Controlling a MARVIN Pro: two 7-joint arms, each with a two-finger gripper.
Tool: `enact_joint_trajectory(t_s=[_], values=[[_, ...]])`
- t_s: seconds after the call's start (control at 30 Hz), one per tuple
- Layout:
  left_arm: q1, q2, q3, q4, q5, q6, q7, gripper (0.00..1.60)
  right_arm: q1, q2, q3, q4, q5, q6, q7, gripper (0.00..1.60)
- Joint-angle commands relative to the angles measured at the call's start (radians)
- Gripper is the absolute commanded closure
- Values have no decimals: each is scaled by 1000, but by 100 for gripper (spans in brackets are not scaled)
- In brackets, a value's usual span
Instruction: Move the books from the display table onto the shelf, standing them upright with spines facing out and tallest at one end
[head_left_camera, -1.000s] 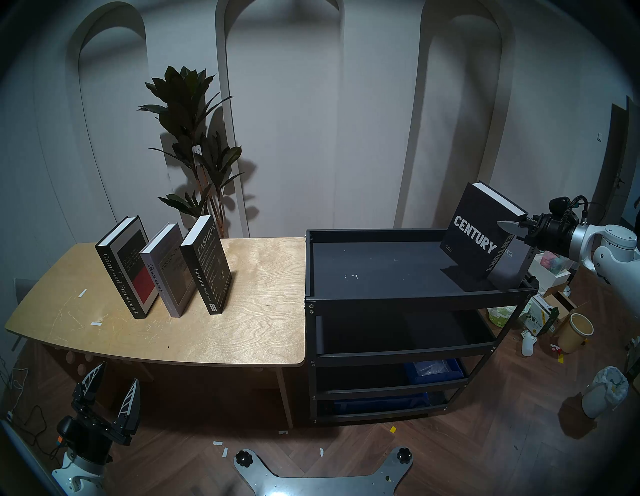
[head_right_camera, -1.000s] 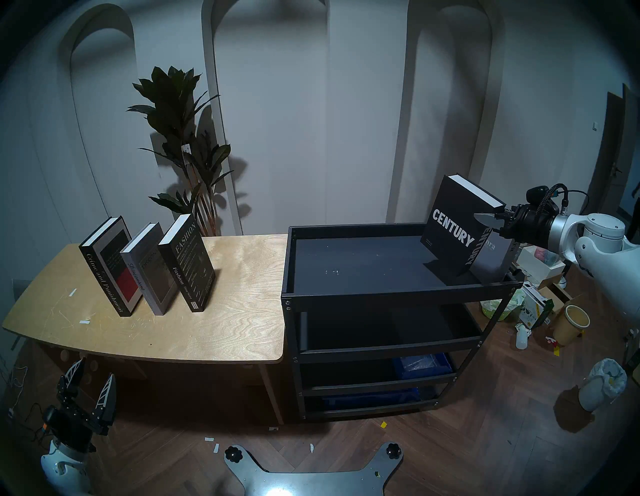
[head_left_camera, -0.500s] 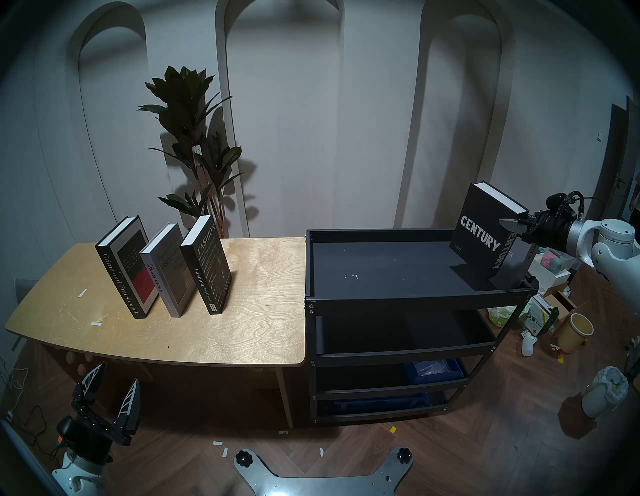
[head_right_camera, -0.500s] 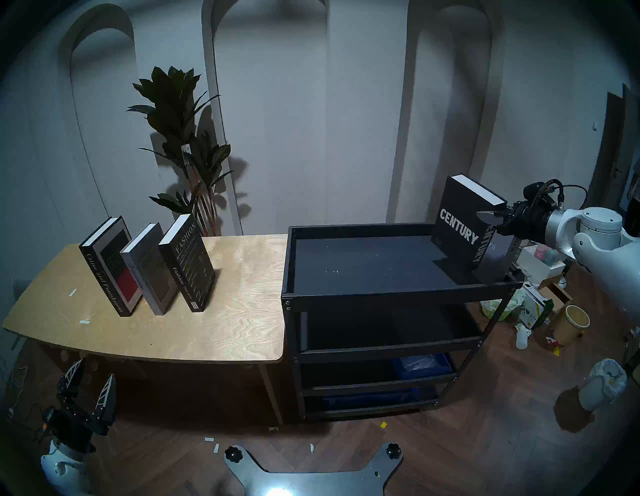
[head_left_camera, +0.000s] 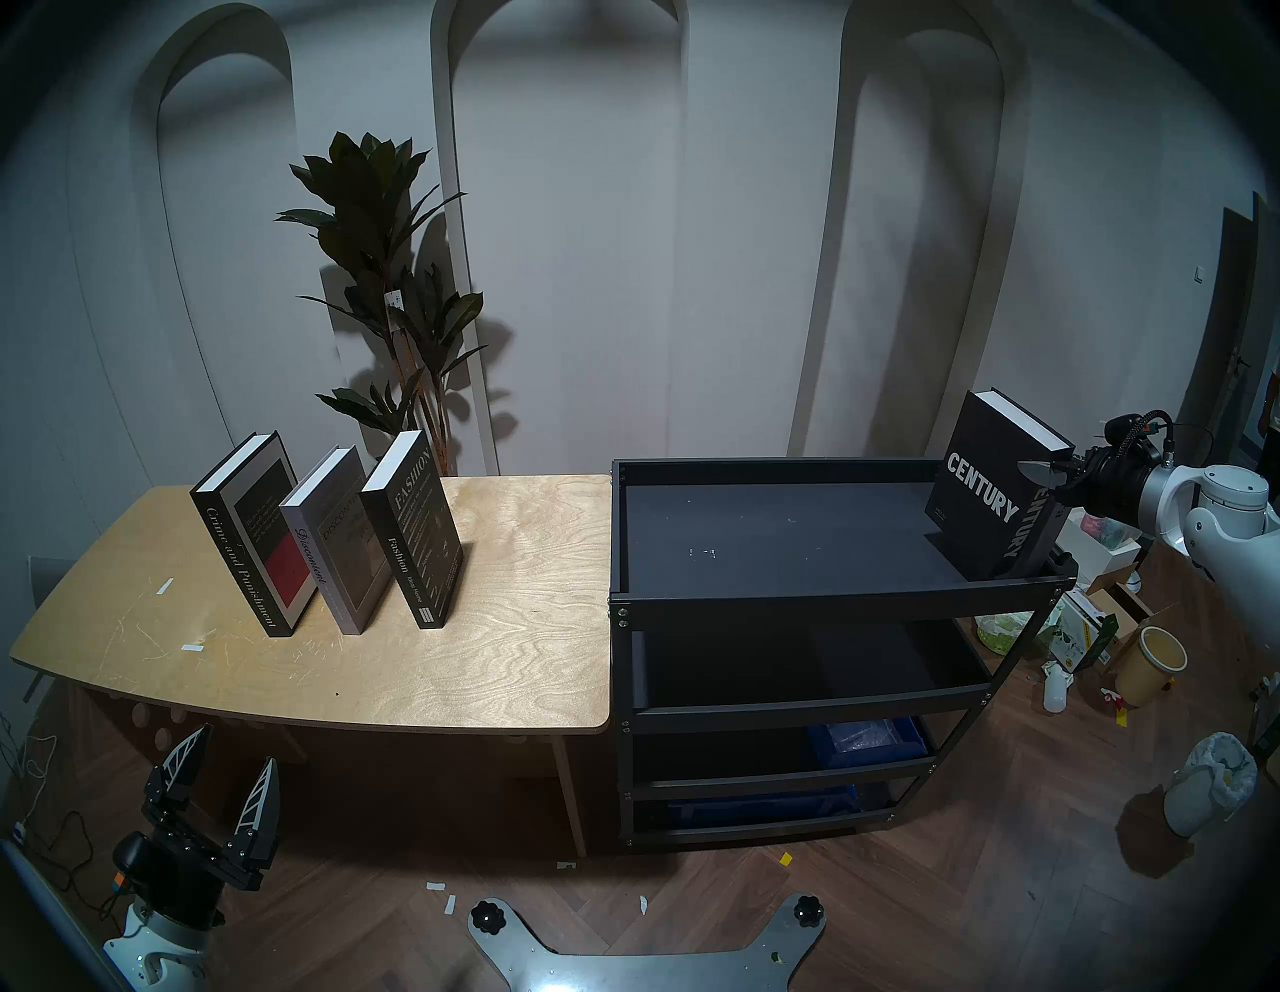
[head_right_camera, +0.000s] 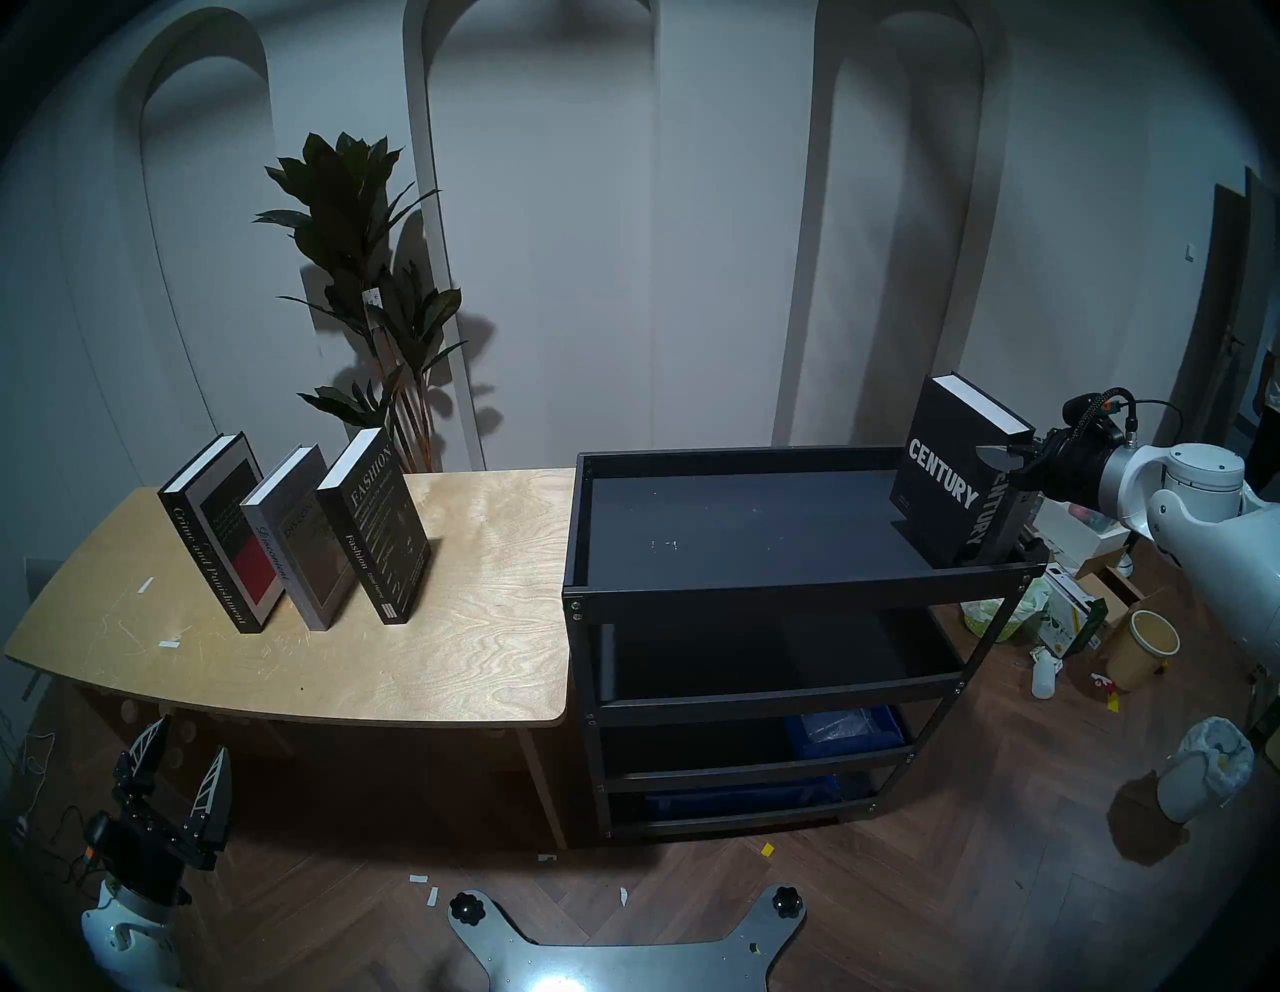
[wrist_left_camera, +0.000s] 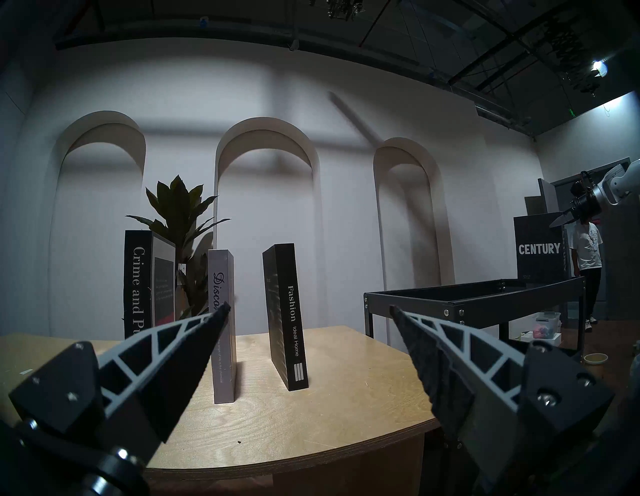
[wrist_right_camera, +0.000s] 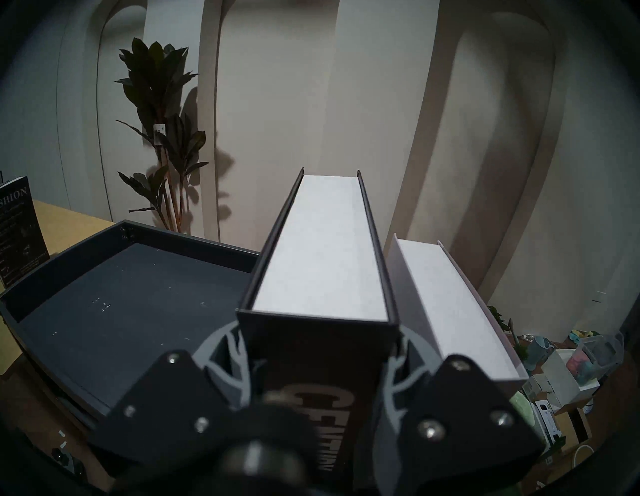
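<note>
Books on display table: three stand upright near the back left of the plywood display table (head_left_camera: 485, 665), spines toward the front edge, well apart from the cart.
Crime and Punishment (head_left_camera: 244, 533): tallest of the three; black spine with white serif title, grey cover with black and red blocks, white page edges on top.
Discontent (head_left_camera: 325, 544): grey hardcover with script spine title, shortest of the three, between the other two.
Fashion (head_left_camera: 412, 530): black, white spine lettering, cover capitals "FASHION", nearest the cart.
Century (head_left_camera: 983, 485): large black hardcover, bold white capitals on cover and spine, thick white page block; upright at the right end of the black metal cart (head_left_camera: 831, 599) on its rimmed top tray, spine toward the front rim.
Grey book (wrist_right_camera: 450, 304): paler cover, white pages, shorter, just beside Century on its right, at the tray's right edge; title hidden.
Right gripper (wrist_right_camera: 318, 363): fingers clamped on both covers of Century at the top of its spine end.
Left gripper (head_left_camera: 223, 769): fingers spread wide, nothing between them, in front of the table's front left edge.
</note>
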Motion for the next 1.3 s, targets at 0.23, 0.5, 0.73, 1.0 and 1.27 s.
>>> enact_joint_trajectory(t_s=[0.23,0.5,0.73,1.0,1.27], values=[[0,1,-2,-14,2,-2,1,0,90,-45,-44,32,-34,-1,31,160],[0,2,-1,-13,2,-2,1,0,122,-65,-67,54,-58,3,43,160],[0,2,-1,-13,2,-3,1,0,138,-76,-71,72,-69,3,58,160],[0,2,-1,-13,2,-3,2,0,150,-85,-76,88,-81,5,75,160],[1,2,-1,-14,2,-3,2,0,131,-84,-67,94,-73,-1,85,160]])
